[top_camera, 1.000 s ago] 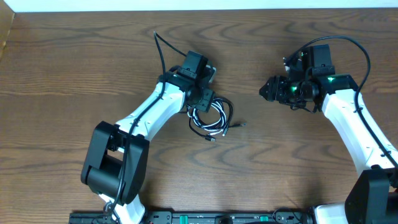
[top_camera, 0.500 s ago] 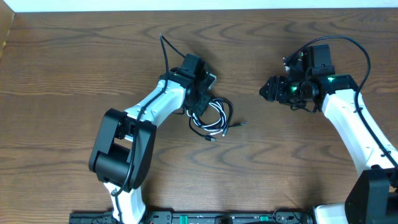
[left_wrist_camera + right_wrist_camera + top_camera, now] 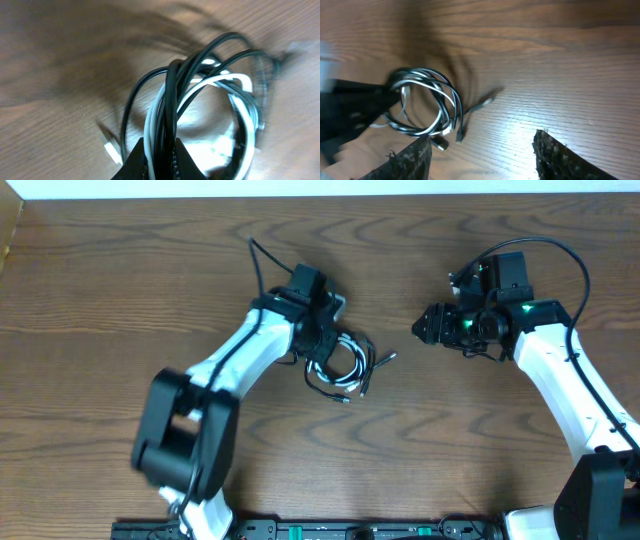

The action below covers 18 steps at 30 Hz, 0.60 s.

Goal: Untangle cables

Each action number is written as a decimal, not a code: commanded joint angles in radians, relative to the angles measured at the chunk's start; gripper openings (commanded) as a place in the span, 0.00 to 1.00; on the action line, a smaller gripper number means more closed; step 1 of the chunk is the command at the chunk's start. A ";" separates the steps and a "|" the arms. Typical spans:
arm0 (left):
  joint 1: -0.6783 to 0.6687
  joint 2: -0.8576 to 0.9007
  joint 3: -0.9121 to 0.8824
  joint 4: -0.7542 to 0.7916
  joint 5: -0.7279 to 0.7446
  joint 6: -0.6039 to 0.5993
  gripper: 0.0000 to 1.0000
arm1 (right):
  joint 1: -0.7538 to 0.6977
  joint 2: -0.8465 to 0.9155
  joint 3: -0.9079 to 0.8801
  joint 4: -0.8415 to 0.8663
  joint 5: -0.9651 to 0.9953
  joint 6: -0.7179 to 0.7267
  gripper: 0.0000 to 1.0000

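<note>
Two cables [image 3: 340, 367], one tangled coil mid-surface [image 3: 450, 440]. My left fingers [image 3: 320, 345] just clamped shut on its black and white strands, so now I can start pulling. Right fingers [image 3: 424, 328] hang open nearby.

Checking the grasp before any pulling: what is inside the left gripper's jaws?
A pinch of the cable bundle: black and white strands together pass through the shut left gripper. Which strands sit deepest is hidden inside the grip.

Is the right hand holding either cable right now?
No, the right hand is open and apart from the cables, which the left hand pinches.
</note>
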 commanded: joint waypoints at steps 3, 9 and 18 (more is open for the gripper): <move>0.003 -0.232 0.048 -0.003 0.198 -0.123 0.07 | 0.010 0.000 -0.001 0.027 -0.173 -0.033 0.58; 0.003 -0.312 0.048 -0.050 0.232 -0.138 0.08 | 0.002 -0.021 -0.001 0.043 -0.262 -0.035 0.58; 0.002 -0.312 0.048 -0.058 0.292 -0.165 0.07 | 0.003 -0.134 -0.001 0.031 -0.261 -0.085 0.59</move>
